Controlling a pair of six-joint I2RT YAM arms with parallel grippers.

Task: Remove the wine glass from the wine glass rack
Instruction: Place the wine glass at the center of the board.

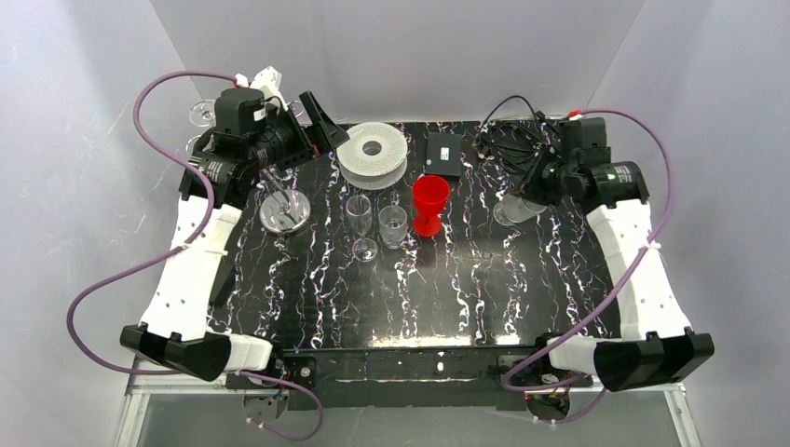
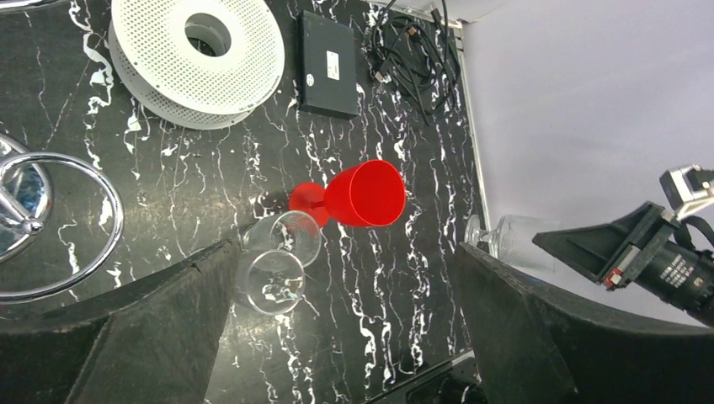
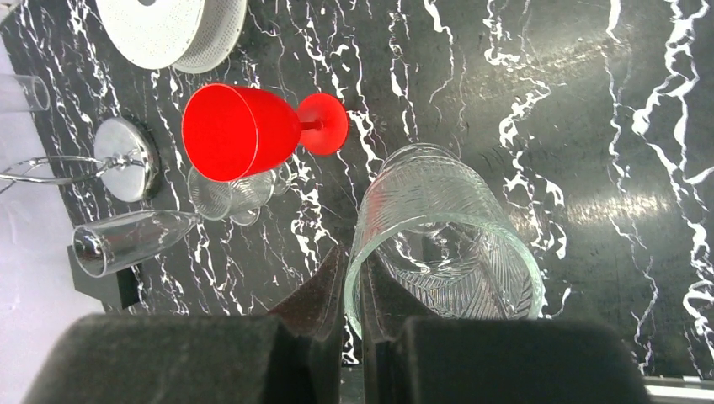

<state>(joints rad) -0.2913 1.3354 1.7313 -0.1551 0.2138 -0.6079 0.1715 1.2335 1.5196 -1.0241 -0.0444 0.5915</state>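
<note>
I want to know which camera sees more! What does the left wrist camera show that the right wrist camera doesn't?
Only the left wrist view shows the black box, the tangle of cables and the left hand with its fingers wide open. Only the right wrist view looks down into the ribbed glass. Both share that glass, the right hand pinching its rim, the red goblet, the white spool, the rack with its chrome base, and the clear glasses beside the goblet.

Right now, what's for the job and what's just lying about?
Job: silver wire rack on chrome disc; clear wine glass hanging there.
Other: white perforated spool; black box; black cables; red goblet; clear flute; short tumbler; ribbed glass in right end effector.
</note>
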